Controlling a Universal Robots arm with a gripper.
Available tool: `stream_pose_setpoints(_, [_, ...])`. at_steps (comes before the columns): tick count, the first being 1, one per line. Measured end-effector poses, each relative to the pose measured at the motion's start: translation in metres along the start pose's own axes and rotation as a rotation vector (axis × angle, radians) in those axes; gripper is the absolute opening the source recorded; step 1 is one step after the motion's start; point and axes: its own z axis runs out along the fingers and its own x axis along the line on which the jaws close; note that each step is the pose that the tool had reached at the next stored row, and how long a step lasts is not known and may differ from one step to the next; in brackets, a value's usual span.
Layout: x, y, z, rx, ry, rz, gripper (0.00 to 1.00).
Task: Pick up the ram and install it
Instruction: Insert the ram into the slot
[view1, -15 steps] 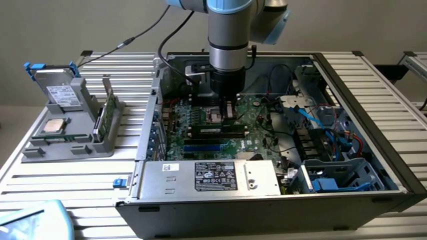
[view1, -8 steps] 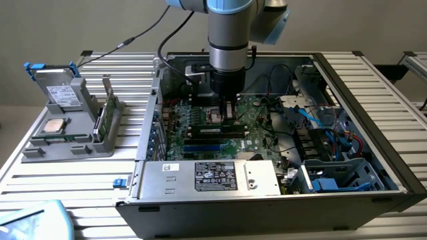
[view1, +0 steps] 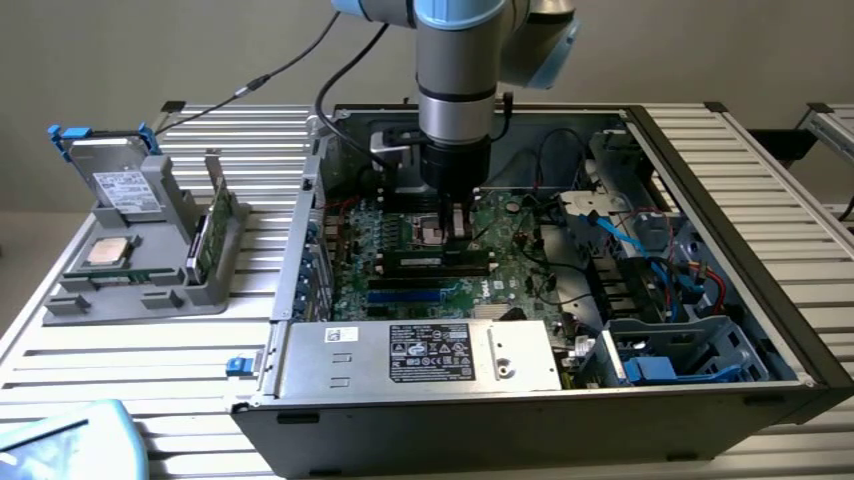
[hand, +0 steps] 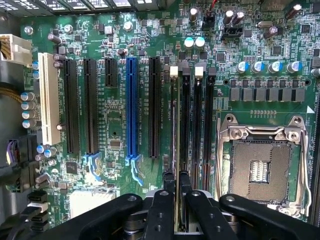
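My gripper reaches down into the open computer case, low over the green motherboard. In the wrist view its black fingers are shut on the ram. The ram shows edge-on as a thin green strip standing upright. It lines up with the outermost of the black memory slots, beside the silver processor socket. Whether it is fully seated in the slot I cannot tell.
A grey holder on the slatted table at the exterior view's left carries a silver drive, a square processor chip and another green stick. Cables and a drive cage crowd the case's right side; a power supply fills its near edge.
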Motion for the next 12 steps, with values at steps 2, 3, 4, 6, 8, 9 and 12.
stream_pose_setpoints(2, [-0.0001,0.0,0.0008,-0.0001,0.0003,0.0,0.15])
stream_pose_setpoints(3, [-0.0001,0.0001,0.0012,-0.0002,0.0004,0.0,0.15])
stream_pose_setpoints(4, [-0.0001,0.0001,0.0014,-0.0003,0.0005,0.0,0.15])
stream_pose_setpoints(6, [-0.0001,0.0001,0.0014,-0.0003,0.0005,0.0,0.15])
stream_pose_setpoints(8, [-0.0002,0.0001,0.0015,-0.0002,0.0002,0.0,0.15])
stream_pose_setpoints(9, [-0.0002,0.0001,0.0016,-0.0002,-0.0001,0.0,0.16])
stream_pose_setpoints(12, [-0.0002,0.0,0.0016,-0.0001,0.0,0.0,0.29])
